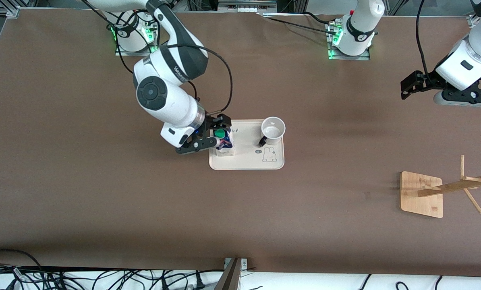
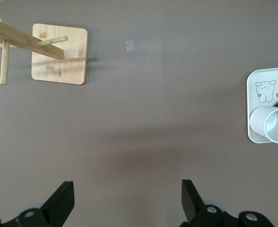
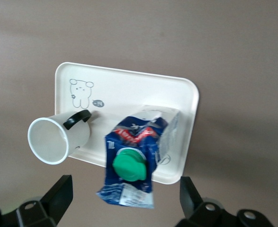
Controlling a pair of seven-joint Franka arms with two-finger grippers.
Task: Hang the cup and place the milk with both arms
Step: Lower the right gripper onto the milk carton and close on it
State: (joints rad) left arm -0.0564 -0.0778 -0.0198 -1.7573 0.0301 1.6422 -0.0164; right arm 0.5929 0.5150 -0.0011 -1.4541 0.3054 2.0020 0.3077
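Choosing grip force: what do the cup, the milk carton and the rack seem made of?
The cup: likely glazed ceramic, smooth white. The milk carton: coated paperboard, folded printed top, plastic green cap. The rack: pale wood, probably bamboo, with visible grain, matte.

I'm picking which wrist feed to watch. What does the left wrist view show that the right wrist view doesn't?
Only the left wrist view shows the wooden rack, with the left gripper open over bare table. Only the right wrist view shows the milk, standing on the tray between the open jaws of the right gripper. Both show the cup and the white tray with its cartoon print.
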